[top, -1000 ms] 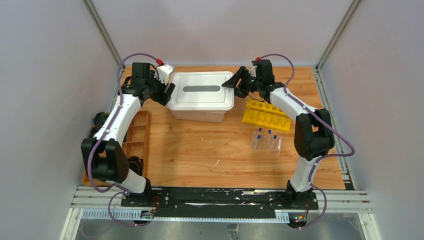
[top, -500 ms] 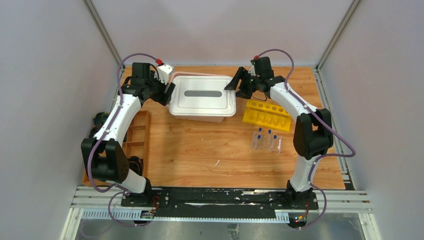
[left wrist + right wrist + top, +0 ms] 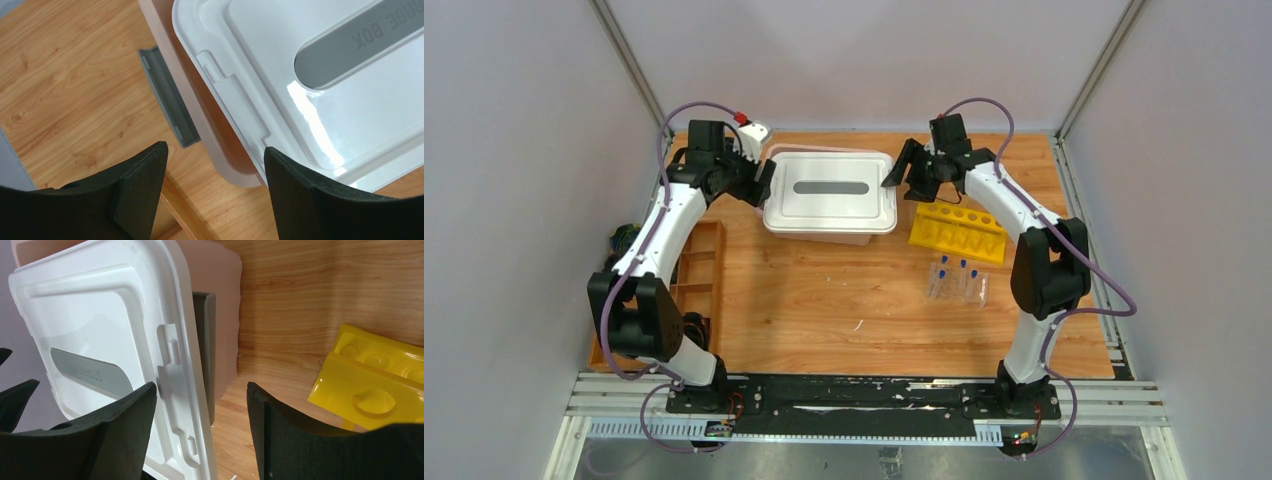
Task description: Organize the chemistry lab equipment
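- The left gripper (image 3: pixel 214 152) has its fingers (image 3: pixel 140 190) spread wide, and nothing is pinched between them.
- The right gripper (image 3: pixel 201 387) also has its fingers (image 3: pixel 120 430) spread, and no object is clamped.
- Each gripper is positioned at one short end of the white lid (image 3: pixel 829 190), left and right. This placement is judged to suit a two-arm handling of the lid by its end tabs.
- The lid lies on the pink bin (image 3: pixel 227 160) but is not seated squarely: a strip of the bin's rim is exposed along the left end.
- A grey handle (image 3: pixel 167 95) is folded down outside the bin's left wall, and a second handle (image 3: pixel 205 340) is seen at the right wall. Neither is touched.
- The yellow tube rack (image 3: pixel 957 230) lies on the table (image 3: pixel 824 300) just right of the bin. It is an opaque moulded block with a row of round wells, and all visible wells are empty.
- Loose clear tubes lie nearer, right of centre. They are small, with blue caps (image 3: pixel 944 259), and lie flat on the table.
- The rack and the tubes are apart from the grippers and are judged not yet stowed.
- A wooden compartment tray (image 3: pixel 696 285) lies at the left edge, partly hidden by the left arm.
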Robot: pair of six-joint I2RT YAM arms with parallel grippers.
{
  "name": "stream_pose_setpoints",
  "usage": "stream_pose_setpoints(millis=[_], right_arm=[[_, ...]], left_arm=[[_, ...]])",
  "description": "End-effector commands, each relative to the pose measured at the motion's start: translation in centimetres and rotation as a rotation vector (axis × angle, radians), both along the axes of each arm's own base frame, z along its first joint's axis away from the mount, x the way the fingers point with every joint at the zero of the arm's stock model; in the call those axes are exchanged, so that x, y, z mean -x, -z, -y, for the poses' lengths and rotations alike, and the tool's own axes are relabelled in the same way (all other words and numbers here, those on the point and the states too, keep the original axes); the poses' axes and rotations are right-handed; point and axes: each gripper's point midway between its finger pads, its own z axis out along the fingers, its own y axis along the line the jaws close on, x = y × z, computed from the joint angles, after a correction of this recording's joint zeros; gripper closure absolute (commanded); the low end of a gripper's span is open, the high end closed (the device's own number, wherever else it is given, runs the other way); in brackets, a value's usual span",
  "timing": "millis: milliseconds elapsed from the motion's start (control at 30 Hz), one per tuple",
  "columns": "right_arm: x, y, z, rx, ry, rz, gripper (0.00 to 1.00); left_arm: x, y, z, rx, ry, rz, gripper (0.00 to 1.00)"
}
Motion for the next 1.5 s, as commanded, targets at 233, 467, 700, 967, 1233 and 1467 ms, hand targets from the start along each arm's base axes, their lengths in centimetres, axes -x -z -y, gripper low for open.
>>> stream_pose_setpoints(millis=[233,467,700,967,1233,1467], right_arm=[[1.8,-2.6,0.2,0.094,-0.028,0.064,0.3],[3.0,-2.4,-0.6,0.141,-0.041,0.063,0.32],[3.5,-1.8,-1.2,0.135,-0.023,0.045,0.34],[3.5,-1.6,-1.3,0.115,0.056,0.005,0.46],[3.3,-1.9,-1.5,0.11,0.134,0.0,0.48],[3.1,-2.3,-1.8,0.113,0.2,0.012,0.48]], left_arm=[[-1.0,0.6,0.5,0.034,0.003,-0.033,0.21],[-1.0,1.0,1.0,0.032,0.017,-0.051,0.19],[-0.8,-0.5,1.7,0.033,0.025,-0.019,0.18],[-1.0,-1.4,0.8,0.02,-0.008,0.0,0.17],[-1.2,-1.1,-0.2,0.04,-0.028,-0.011,0.14],[-0.6,0.4,0.0,0.023,0.02,-0.028,0.14]])
